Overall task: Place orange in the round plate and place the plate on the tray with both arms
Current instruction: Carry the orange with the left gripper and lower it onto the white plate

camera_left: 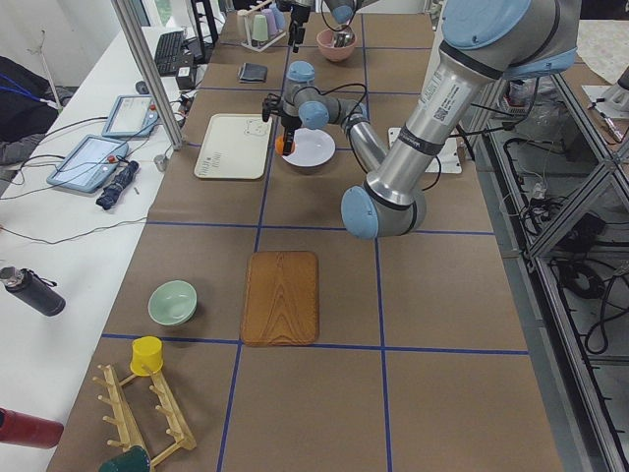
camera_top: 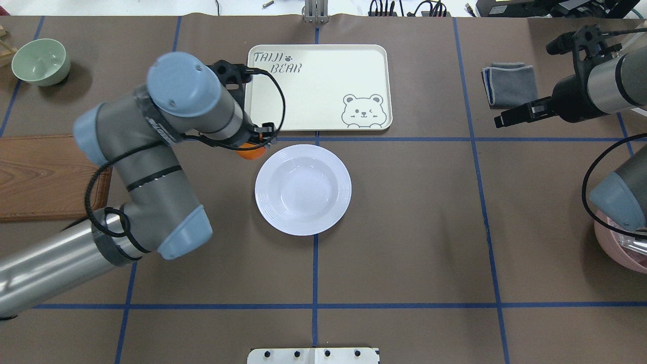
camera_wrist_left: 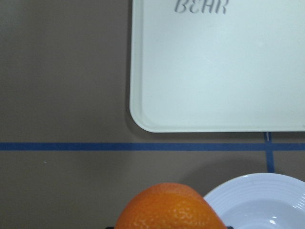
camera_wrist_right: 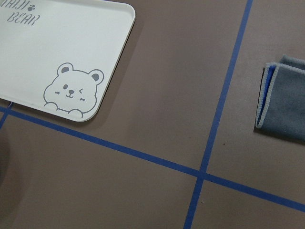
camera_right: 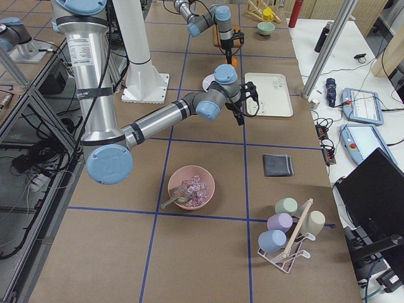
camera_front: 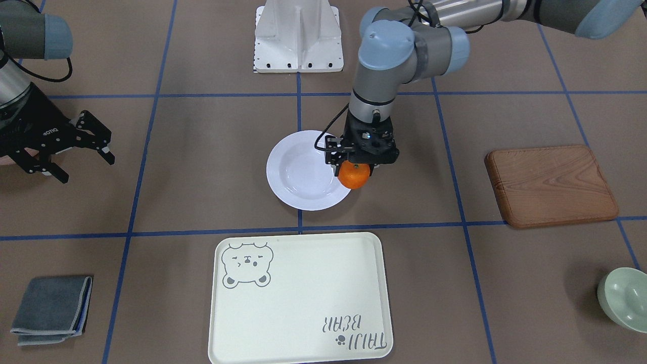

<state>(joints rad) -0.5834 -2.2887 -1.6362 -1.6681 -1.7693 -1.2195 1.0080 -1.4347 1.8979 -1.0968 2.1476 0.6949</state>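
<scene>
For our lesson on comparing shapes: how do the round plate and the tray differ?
The round plate is circular; the tray is rectangular with rounded corners. The plate is plain white; the tray is cream, with a bear drawing and lettering. The tray is the larger. Both are empty.

**Table layout**
White round ribbed plate [camera_top: 302, 189]: table centre. Cream rectangular plastic tray [camera_top: 323, 91] beyond it, apart. Small orange citrus fruit [camera_front: 353, 175] at plate's left edge. Brown wooden board [camera_top: 45, 177] further left; folded grey cloth [camera_top: 510, 83] right of tray.

Orange [camera_front: 354, 178] held in left pincer [camera_front: 357, 169] at rim of white round plate [camera_front: 298, 172], nr cream tray [camera_front: 298, 298].
</scene>
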